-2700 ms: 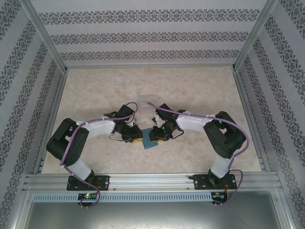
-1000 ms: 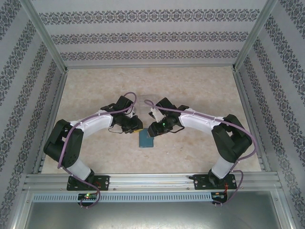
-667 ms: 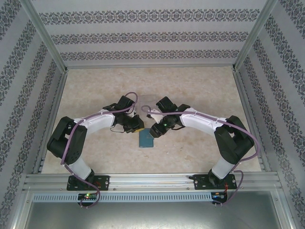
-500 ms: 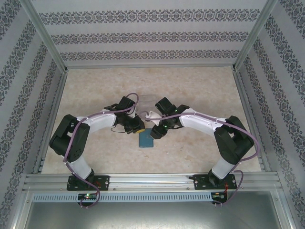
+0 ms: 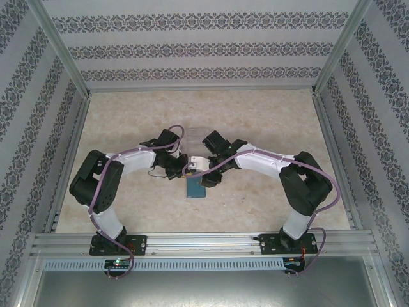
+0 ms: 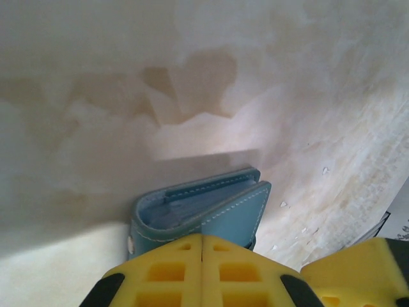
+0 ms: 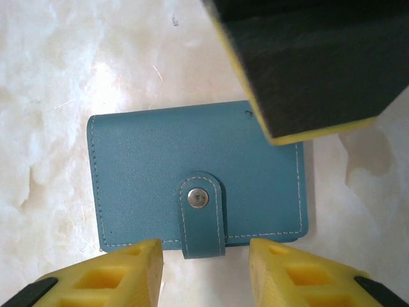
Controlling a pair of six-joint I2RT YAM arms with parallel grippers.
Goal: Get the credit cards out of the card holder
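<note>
Card holder [image 7: 192, 173] lies fastened on worktop [image 7: 51, 77]. Your left tool [image 6: 202, 240], fingers together, pins its corner (anchoring, likely); right tool [image 7: 204, 259] straddles strap [image 7: 201, 217], spread, empty.

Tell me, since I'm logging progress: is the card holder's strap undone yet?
No: the strap lies snapped shut across the front of the closed card holder, its button showing.

I see a pale marbled counter [image 5: 268, 121], patterned walls [image 5: 192, 48] around it, and a metal rail [image 5: 204, 240] along its near edge.
</note>
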